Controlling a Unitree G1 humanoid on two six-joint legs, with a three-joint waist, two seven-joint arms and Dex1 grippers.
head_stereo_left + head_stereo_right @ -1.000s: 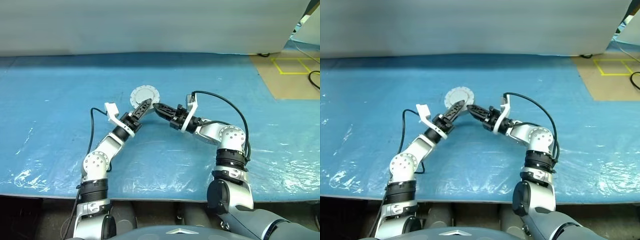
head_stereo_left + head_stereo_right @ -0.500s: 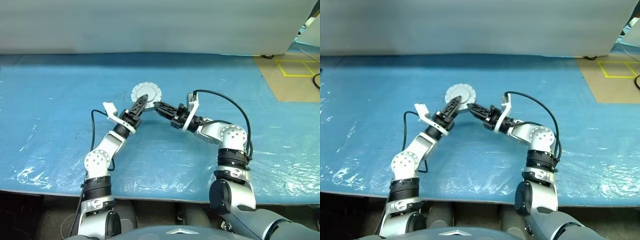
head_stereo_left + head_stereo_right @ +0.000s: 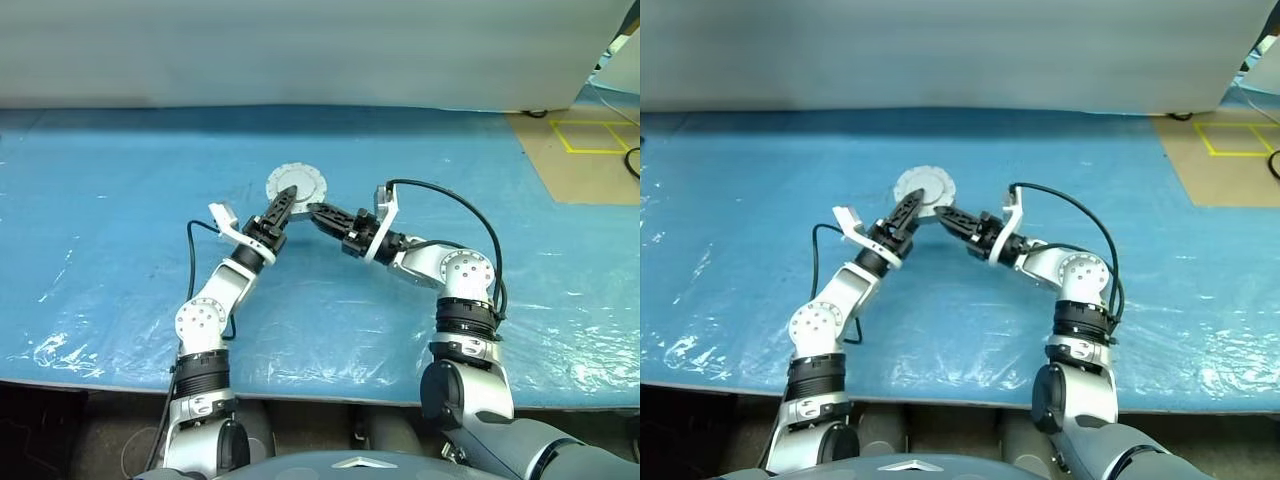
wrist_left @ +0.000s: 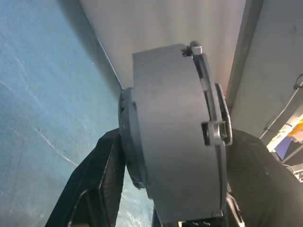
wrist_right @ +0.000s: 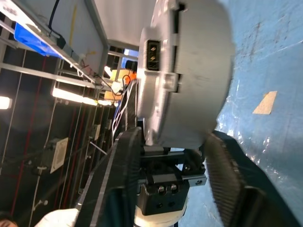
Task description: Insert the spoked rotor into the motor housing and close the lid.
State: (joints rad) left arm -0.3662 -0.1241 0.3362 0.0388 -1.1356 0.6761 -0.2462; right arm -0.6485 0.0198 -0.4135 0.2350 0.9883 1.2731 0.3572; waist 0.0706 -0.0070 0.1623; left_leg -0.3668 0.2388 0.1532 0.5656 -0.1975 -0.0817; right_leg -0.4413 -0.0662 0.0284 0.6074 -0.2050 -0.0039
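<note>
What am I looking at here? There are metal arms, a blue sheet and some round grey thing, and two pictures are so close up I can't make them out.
It is a humanoid robot seen from cameras on its own body. The two wide pictures come from its head, looking down over both arms at a table covered in blue plastic. The two close pictures come from cameras on each wrist, looking along that arm's two black fingers.

The left gripper and the right gripper meet at one round grey metal puck, the motor housing with its lid folded against it. In each wrist view the fingers stand on either side of it, so both arms seem to hold it up, edge-on, above the sheet.
</note>
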